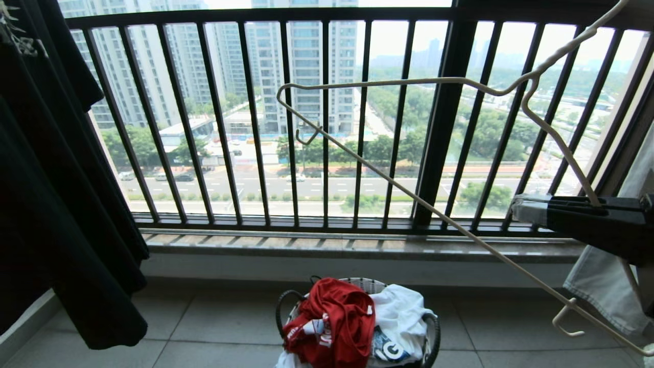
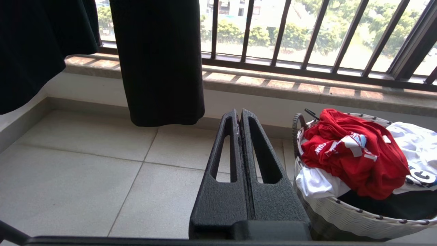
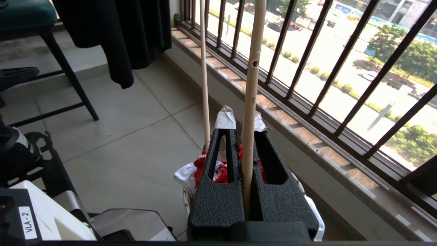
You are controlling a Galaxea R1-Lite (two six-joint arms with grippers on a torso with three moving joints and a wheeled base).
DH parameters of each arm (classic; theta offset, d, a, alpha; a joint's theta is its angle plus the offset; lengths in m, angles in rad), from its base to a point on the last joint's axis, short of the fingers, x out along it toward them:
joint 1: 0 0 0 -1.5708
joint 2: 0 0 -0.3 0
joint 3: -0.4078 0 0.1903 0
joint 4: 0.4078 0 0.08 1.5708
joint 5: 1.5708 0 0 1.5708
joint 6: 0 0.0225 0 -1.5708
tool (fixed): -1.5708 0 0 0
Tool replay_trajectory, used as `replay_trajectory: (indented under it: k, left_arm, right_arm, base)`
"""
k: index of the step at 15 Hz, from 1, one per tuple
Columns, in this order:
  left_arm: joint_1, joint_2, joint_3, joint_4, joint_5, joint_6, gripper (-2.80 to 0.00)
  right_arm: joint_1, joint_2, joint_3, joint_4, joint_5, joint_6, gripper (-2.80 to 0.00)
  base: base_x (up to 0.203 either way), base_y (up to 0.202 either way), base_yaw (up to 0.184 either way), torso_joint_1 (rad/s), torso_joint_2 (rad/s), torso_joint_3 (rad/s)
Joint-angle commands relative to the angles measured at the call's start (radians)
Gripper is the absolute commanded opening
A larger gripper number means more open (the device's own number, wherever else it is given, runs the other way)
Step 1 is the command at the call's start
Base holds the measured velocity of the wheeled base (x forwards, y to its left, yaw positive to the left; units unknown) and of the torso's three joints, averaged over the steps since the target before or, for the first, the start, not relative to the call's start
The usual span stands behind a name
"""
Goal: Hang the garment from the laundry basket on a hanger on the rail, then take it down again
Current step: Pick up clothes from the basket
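Nearest, the right wrist view showed what the head view only half caught: the right gripper (image 3: 242, 126), its taped tips pinching one wire arm of the cream hanger (image 3: 252, 85), with the hanger's other wire running alongside. Just below it sat the laundry basket (image 3: 315, 212) on the tiled floor (image 3: 136, 130), with a dark chair (image 3: 51, 51) off to the side. The left wrist view alone showed the left gripper (image 2: 239, 118), pressed together and holding nothing, well above the floor, off to the basket's left. From the head view, the red garment (image 1: 334, 319) lay crumpled on top of a white T-shirt (image 1: 401, 306) in the basket, well below the hanger held up at the right. Black clothing (image 1: 51, 179) hung at the left; beyond stood the balcony railing (image 1: 327, 128).
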Motion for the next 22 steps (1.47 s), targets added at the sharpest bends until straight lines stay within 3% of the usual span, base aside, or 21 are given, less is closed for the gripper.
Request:
replay_trajectory:
  k: [1, 6, 22]
  left_arm:
    - [0.0, 0.001, 0.0, 0.0, 0.001, -0.001, -2.8]
    - [0.0, 0.001, 0.0, 0.0, 0.001, -0.001, -2.8]
    - [0.0, 0.001, 0.0, 0.0, 0.0, 0.001, -2.8]
  right_arm:
    - [0.0, -0.011, 0.002, -0.001, 0.002, -0.002, -2.8]
    - [0.0, -0.027, -0.006, -0.004, 0.001, -0.009, -2.8]
    - [0.0, -0.06, -0.009, -0.007, 0.002, -0.006, -2.8]
  base:
    - [0.0, 0.0, 0.0, 0.0, 0.0, 0.0]
    - [0.0, 0.0, 0.0, 0.0, 0.0, -0.02]
    - [0.0, 0.0, 0.0, 0.003, 0.0, -0.194]
